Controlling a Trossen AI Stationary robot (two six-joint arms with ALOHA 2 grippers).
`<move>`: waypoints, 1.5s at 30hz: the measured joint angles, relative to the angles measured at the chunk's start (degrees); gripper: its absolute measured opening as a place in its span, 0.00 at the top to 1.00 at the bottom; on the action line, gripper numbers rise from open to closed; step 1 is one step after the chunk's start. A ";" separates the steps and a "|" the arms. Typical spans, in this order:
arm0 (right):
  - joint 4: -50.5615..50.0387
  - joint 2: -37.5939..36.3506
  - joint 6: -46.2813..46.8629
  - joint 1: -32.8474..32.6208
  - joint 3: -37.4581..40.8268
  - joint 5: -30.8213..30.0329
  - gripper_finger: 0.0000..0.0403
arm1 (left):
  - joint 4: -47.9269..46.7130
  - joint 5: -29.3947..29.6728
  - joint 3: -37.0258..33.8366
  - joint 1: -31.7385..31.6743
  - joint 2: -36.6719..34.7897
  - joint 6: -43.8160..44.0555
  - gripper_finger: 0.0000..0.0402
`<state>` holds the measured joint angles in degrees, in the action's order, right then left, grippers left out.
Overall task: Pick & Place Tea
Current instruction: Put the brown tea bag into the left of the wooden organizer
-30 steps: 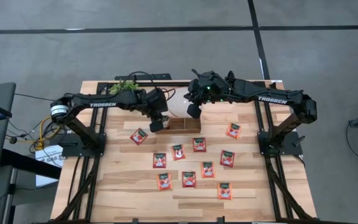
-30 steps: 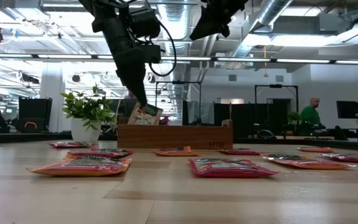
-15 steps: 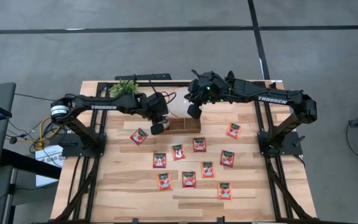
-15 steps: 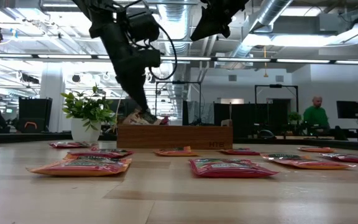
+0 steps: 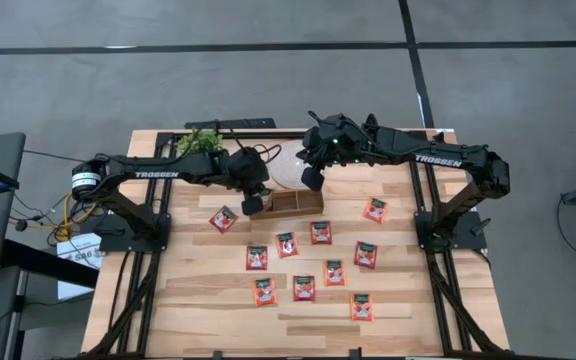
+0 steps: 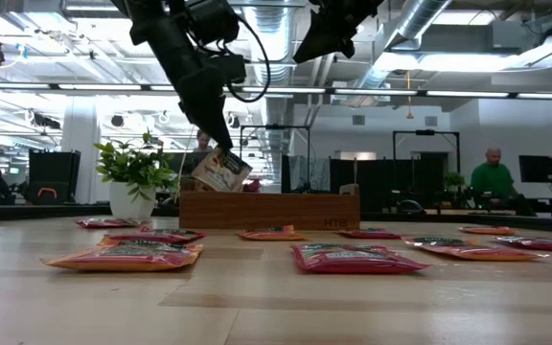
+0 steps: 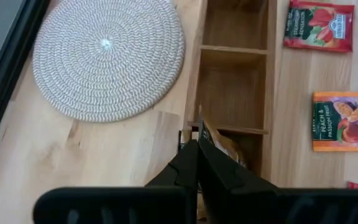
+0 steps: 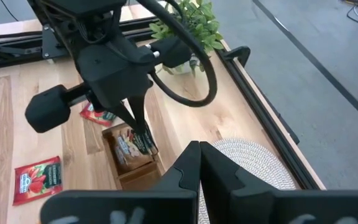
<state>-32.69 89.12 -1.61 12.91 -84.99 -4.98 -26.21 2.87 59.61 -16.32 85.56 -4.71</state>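
Observation:
My left gripper point(image 5: 253, 205) is over the left end compartment of the brown wooden tray point(image 5: 293, 200), shut on a pale beige sachet point(image 6: 221, 171). That sachet hangs tilted just above the tray's top edge point(image 6: 268, 195). Another pale sachet point(image 8: 126, 152) lies in the compartment below it. Several red-orange sachets point(image 5: 303, 288) lie flat on the table nearer me. My right gripper point(image 5: 311, 180) is shut and holds nothing. It hovers high over the far side of the tray, near the white disc point(image 5: 283, 172). My left gripper pinches the pale sachet between its two fingers at its upper edge point(image 7: 205, 134), coming from above and slanting down. The sachet is lifted clear and hangs tilted below the fingertips point(image 6: 214, 144), its lower corner just above the tray's left end compartment.
A potted plant point(image 5: 203, 140) stands at the far left, behind the tray. The woven white disc point(image 7: 107, 56) lies beside the tray's far side. Red sachets point(image 5: 223, 218) point(image 5: 374, 209) lie left and right of the tray. Bare wood shows along the near edge.
My left gripper dipped toward the tray's left compartment, carrying the pale sachet down behind the tray wall. It then rose again with the sachet still in its fingers, now tilted above the wall. The right arm kept still.

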 joint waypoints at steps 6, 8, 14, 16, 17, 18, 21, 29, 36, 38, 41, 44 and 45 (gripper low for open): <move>-0.07 0.00 0.01 -0.07 0.00 -0.01 1.00 | 1.09 0.33 -1.00 1.79 0.00 2.29 1.00; -0.09 0.00 0.00 -0.13 0.00 -0.01 1.00 | 1.65 1.61 -1.14 2.73 0.00 2.84 1.00; -0.31 0.00 0.04 -0.17 0.00 0.03 1.00 | 2.75 6.46 -1.14 5.60 -0.01 4.93 1.00; -0.31 0.00 0.02 -0.17 0.00 0.12 1.00 | 2.19 7.76 -1.16 6.37 -0.48 5.59 1.00; -0.33 0.00 0.00 -0.17 0.00 0.12 1.00 | 2.27 8.49 -1.16 6.80 -0.86 5.78 1.00; -0.31 0.00 0.00 -0.17 0.00 0.13 1.00 | 2.42 9.43 -1.16 7.13 -1.31 6.14 1.00; -0.33 0.00 -0.37 -0.17 0.00 0.16 1.00 | 2.37 10.95 -1.17 7.72 -3.06 8.16 1.00; -0.98 0.00 -1.43 -0.17 -0.01 0.38 1.00 | 12.05 13.56 -10.02 9.58 -11.38 16.40 1.00; -1.25 0.00 -1.46 -0.17 -0.02 0.52 1.00 | 27.10 16.18 -20.39 10.93 -17.05 21.97 1.00; -1.36 0.00 -1.44 -0.26 0.00 0.54 1.00 | 30.60 16.46 -22.76 11.27 -17.19 22.69 1.00; -1.53 0.00 -1.44 -0.54 0.00 0.54 1.00 | 32.37 18.06 -24.72 11.65 -17.11 23.24 1.00; -1.61 0.00 -1.43 -0.61 -0.01 0.54 1.00 | 34.85 18.59 -26.58 11.67 -17.14 23.56 1.00; -1.62 0.00 -1.44 -0.61 0.00 0.54 1.00 | 35.01 18.62 -27.00 11.67 -17.14 23.57 1.00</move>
<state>-34.30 89.12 -3.05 12.29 -84.99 -4.45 8.80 21.50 32.61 -4.64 68.42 18.85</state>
